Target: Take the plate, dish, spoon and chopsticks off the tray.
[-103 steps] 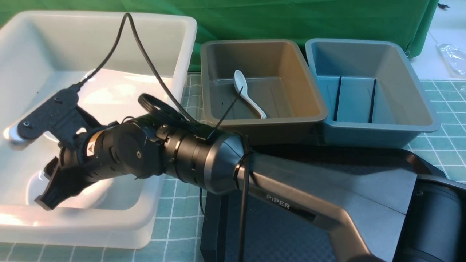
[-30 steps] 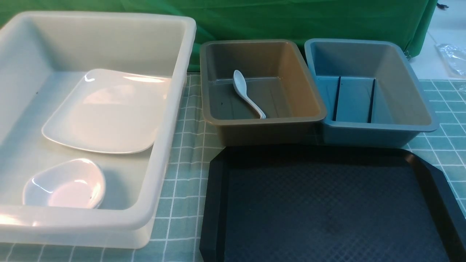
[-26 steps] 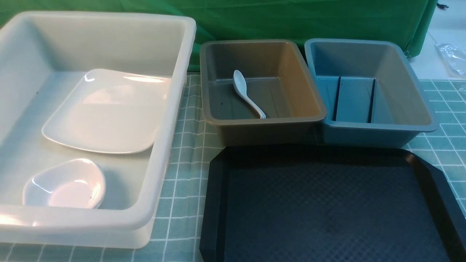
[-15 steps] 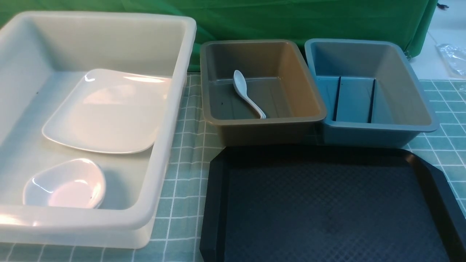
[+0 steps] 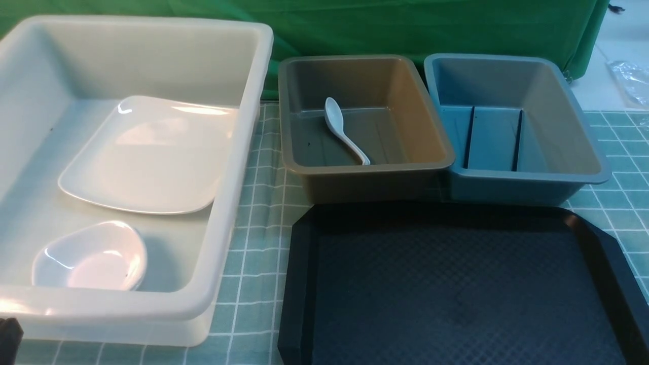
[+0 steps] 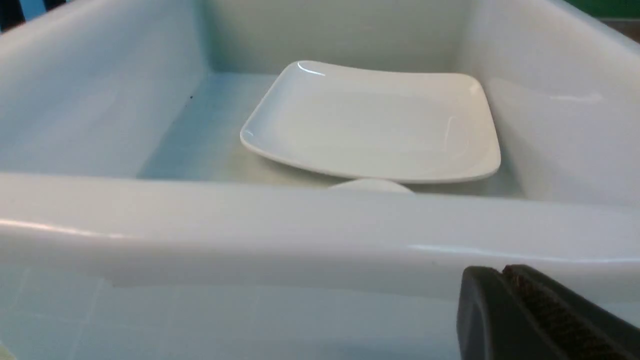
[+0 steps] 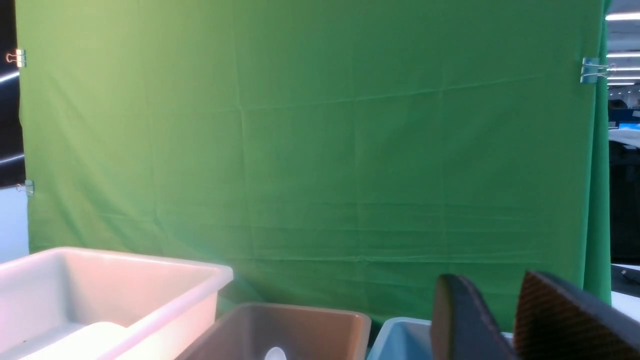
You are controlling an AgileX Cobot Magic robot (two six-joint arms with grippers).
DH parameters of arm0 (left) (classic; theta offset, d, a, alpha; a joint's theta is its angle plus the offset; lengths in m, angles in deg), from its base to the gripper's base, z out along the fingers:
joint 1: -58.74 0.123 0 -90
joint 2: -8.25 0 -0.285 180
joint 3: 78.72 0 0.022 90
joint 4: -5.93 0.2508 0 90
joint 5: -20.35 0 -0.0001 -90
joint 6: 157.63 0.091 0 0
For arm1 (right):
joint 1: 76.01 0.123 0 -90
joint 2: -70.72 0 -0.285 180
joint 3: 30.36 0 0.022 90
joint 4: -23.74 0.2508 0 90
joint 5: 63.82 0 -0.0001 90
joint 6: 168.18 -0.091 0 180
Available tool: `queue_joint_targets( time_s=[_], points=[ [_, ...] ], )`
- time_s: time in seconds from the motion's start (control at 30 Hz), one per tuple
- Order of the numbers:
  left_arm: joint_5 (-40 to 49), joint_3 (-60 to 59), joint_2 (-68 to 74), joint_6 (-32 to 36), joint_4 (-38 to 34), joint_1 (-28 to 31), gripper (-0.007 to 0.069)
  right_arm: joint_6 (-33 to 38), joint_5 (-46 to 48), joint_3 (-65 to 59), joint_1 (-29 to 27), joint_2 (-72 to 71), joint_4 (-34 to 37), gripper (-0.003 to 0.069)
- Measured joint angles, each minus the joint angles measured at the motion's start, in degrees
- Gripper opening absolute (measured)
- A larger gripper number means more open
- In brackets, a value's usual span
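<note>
Four items already off the tray [image 5: 456, 284]: plate [image 5: 147, 157] and dish [image 5: 91, 258] in the white bin [image 5: 243, 152], spoon [image 5: 345, 132] in the brown bin [image 5: 365, 167], chopsticks [image 5: 471, 137] in the blue bin [image 5: 578, 152]. Left gripper [image 6: 505, 280] jaws closed on nothing, beside the white bin's wall (could bump it if swung inward). Right gripper [image 7: 500, 320] jaws parted, holding nothing, short of the bins.

arm: gone from over white bin [image 5: 238, 152] | black part [image 5: 9, 337]: newly at lower-left corner
</note>
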Motion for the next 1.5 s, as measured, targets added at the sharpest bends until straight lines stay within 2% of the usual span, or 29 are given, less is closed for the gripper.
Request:
queue_joint_targets(
  time_s=[1.03, 1.13, 1.2, 1.33, 1.5],
  points=[
    [0.00, 0.00, 0.00, -0.19, 0.70, 0.00, 0.0014, 0.00, 0.18, -0.14, 0.00, 0.00, 0.05, 0.0237],
    [0.00, 0.00, 0.00, -0.19, 0.70, 0.00, 0.0016, 3.56, 0.13, -1.03, 0.00, 0.37, 6.15, 0.0237],
    [0.00, 0.00, 0.00, -0.19, 0.70, 0.00, 0.0017, 9.82, 0.01, -1.70, 0.00, 0.90, 13.01, 0.0237],
    [0.00, 0.00, 0.00, -0.19, 0.70, 0.00, 0.0017, 18.39, 0.06, -2.85, 0.00, 1.02, 21.22, 0.0239],
    [0.00, 0.00, 0.00, -0.19, 0.70, 0.00, 0.0017, 21.18, -0.01, -4.37, 0.00, 1.07, 22.78, 0.0239]
  ],
)
